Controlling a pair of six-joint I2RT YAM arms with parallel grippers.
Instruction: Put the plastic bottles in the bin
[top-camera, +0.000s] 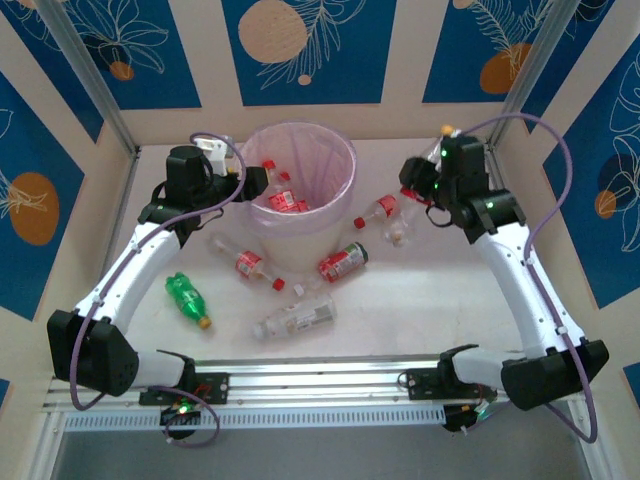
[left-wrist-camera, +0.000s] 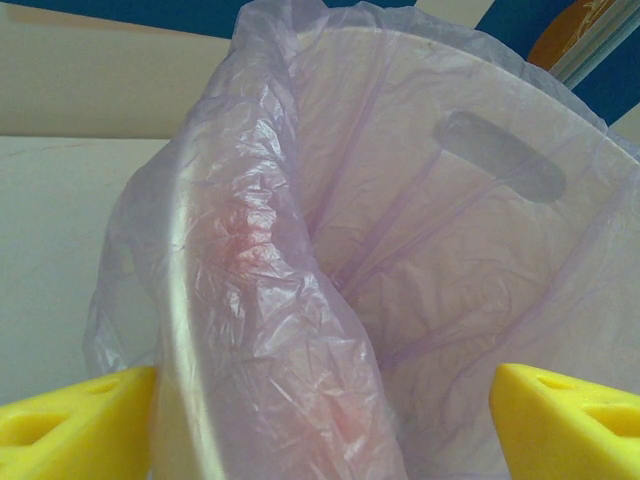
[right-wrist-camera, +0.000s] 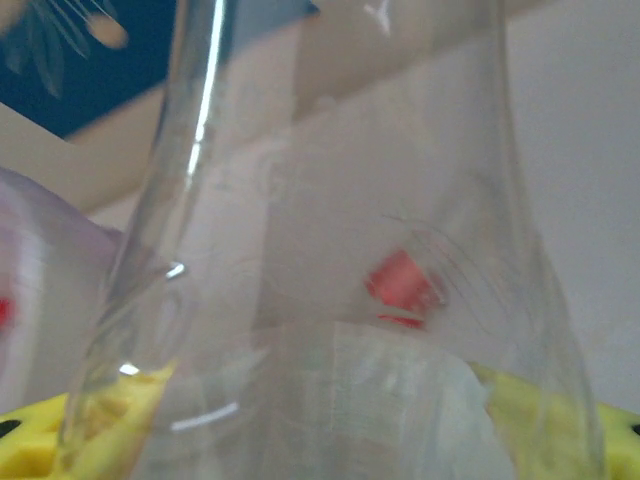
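Plastic bottles (top-camera: 342, 262): some in bin (top-camera: 352, 165), several loose on counter (top-camera: 420, 300). Grasp step: Right pincer (right-wrist-camera: 310, 435) clamped on clear bottle (right-wrist-camera: 330, 200) right of bin. left pincer (left-wrist-camera: 320, 420) wide open, empty, at rim. Next: lift, carry over bin, release.

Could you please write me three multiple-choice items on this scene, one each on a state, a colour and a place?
1. The left gripper is: A open; B shut on a bottle; C shut on nothing.
2. The bin's bag is: A black; B pink-lilac; C green.
3. The green bottle lies: A in the bin; B in the left gripper; C on the table.

Answers:
1 A: its fingers stand wide apart, one on each side of the bin's rim.
2 B: the thin crinkled plastic over the rim is pale pink-lilac.
3 C: it lies on its side on the table, in front of the bin and to the left.
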